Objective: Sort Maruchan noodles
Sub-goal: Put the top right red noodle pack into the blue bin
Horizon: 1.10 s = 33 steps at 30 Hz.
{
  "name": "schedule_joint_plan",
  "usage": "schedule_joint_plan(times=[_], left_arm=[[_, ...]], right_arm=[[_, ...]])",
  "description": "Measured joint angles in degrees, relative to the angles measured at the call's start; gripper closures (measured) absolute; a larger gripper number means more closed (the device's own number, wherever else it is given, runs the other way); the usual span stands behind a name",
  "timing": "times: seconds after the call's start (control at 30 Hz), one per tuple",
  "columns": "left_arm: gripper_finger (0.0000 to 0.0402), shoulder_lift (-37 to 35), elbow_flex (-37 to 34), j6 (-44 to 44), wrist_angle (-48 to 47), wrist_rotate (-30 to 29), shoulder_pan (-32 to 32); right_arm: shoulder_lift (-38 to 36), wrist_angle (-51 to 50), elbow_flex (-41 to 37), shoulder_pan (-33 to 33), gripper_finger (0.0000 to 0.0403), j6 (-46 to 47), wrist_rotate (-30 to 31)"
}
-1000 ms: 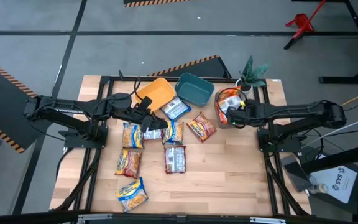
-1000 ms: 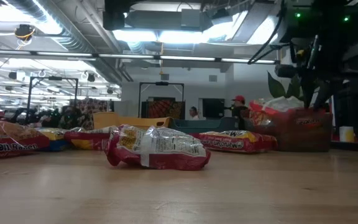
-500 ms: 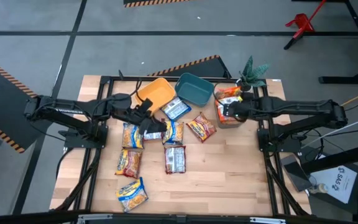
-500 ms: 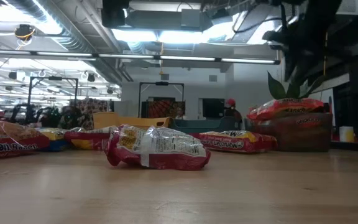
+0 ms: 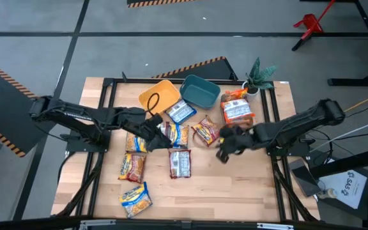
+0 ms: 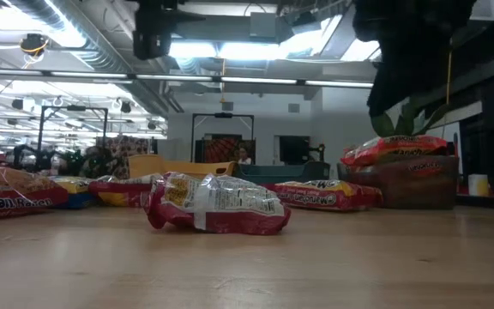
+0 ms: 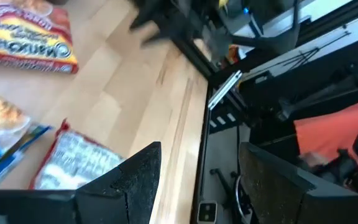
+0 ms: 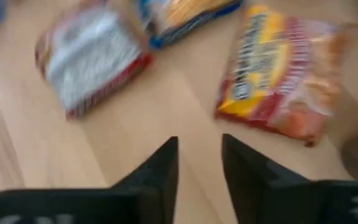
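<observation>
Right gripper [image 5: 221,154] gone from brown bin [image 5: 237,122], now low over bare surface [image 5: 235,182] beside orange packet [image 5: 206,131]; fingers [image 8: 160,171] empty, slightly parted. Orange packet left atop bin [image 5: 237,110]. Left gripper [image 5: 162,142] shifted above yellow-blue packet [image 5: 174,135]; fingers [image 7: 132,180] half open, empty. Packets flat, crinkled, scattered mid-surface; maroon one [image 5: 180,163] white label up. "Maruchan" readable [image 7: 27,45].

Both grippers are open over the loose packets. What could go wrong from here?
1. The top packet sits above the rim of the right-hand bin; another drop there might push it off.
2. The left gripper hangs over closely packed yellow packets, so it may pinch two at once.
3. The right gripper is beside the orange packet, and a low approach could shove it away rather than grasp it.
</observation>
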Motion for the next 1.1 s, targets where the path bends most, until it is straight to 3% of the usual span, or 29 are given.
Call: schedule_joint_plan(times=[0.17, 0.33, 0.57, 0.8, 1.1], left_arm=[[0.0191, 3.2, 0.0, -0.9, 4.9, 0.1, 2.8], [0.0191, 6.9, 0.0, -2.2, 8.7, 2.7, 7.3], [0.0191, 12.7, 0.0, -2.9, 14.6, 5.1, 11.6], [0.0191, 17.6, 0.0, -4.5, 19.0, 6.4, 12.8], [0.0191, 17.7, 0.0, -4.5, 19.1, 6.0, 14.3]], right_arm=[[8.0, 4.5, 0.0, 2.1, 0.0211, -14.9, -0.6], [13.6, 1.4, 0.2, 2.4, 0.0141, -20.6, 8.9], [17.9, 2.6, 0.3, 2.2, 0.0104, -31.0, 19.0], [17.6, 2.0, 0.2, -3.6, 0.011, -11.9, 8.5], [13.3, 5.7, 0.3, -11.0, 0.0111, -6.8, 4.5]])
